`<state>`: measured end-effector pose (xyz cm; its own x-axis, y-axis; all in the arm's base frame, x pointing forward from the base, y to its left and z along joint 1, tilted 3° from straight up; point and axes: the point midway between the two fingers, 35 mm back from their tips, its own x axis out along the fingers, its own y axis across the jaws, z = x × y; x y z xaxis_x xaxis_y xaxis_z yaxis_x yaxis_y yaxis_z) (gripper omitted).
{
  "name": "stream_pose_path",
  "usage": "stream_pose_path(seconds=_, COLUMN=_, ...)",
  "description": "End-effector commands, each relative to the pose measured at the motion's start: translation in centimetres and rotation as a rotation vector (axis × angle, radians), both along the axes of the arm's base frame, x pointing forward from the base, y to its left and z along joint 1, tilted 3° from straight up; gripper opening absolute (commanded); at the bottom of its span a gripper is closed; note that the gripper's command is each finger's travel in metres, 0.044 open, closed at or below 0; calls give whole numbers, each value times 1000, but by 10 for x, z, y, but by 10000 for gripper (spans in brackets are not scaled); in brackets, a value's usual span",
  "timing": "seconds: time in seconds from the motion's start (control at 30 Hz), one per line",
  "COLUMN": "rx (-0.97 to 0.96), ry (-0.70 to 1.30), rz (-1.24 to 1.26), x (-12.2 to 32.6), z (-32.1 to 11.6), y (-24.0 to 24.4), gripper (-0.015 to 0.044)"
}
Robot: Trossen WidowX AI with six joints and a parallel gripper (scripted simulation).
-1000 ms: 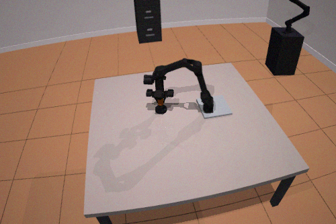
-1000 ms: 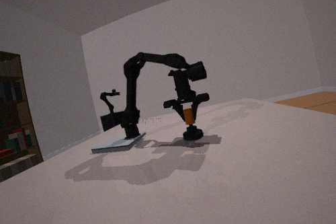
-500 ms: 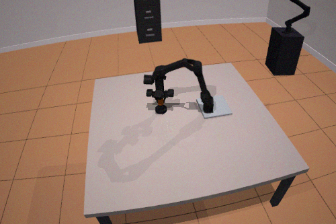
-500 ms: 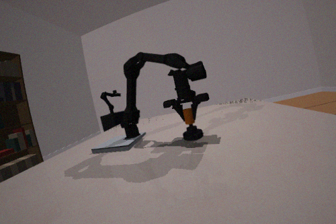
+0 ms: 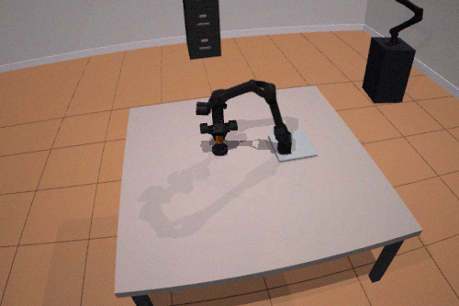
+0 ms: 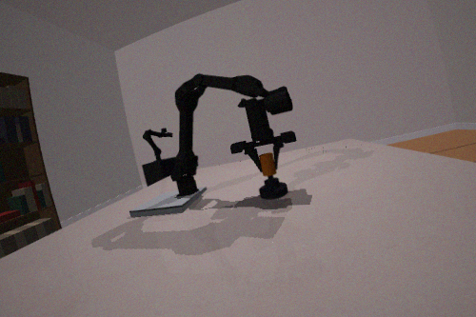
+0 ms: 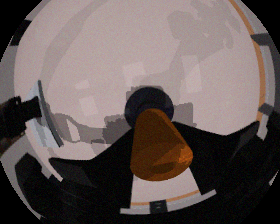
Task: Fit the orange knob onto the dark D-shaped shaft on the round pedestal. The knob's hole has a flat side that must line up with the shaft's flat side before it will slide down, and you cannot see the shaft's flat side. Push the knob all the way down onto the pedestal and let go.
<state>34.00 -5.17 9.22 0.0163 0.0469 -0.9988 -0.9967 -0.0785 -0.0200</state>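
The orange knob [image 5: 219,140] [image 6: 268,165] [image 7: 158,145] is held between the fingers of my gripper [image 5: 219,140] [image 6: 268,167] [image 7: 153,128], which is shut on it. The knob is slightly tilted in the exterior view and sits directly above the round dark pedestal [image 5: 219,150] [image 6: 273,190] [image 7: 135,112]. A short dark piece, the shaft [image 6: 270,179], shows between the knob's lower end and the pedestal. Whether the shaft's tip is inside the hole is hidden. The flat sides of hole and shaft are not visible.
The arm's base stands on a pale plate [image 5: 305,146] [image 6: 157,207] on the table [image 5: 257,218] [image 6: 333,254]. Away from the table are a dark filing cabinet [image 5: 202,16], a second arm on a dark block [image 5: 387,71], and a bookshelf [image 6: 21,149].
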Motion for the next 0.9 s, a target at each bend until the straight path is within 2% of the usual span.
stream_pose_path(seconds=0.0, rx=-4, ry=0, rz=9, x=0, z=-1, y=-1, gripper=0)
stream_pose_path(seconds=0.87, rx=-4, ry=0, rz=9, x=1, z=2, y=-1, gripper=0)
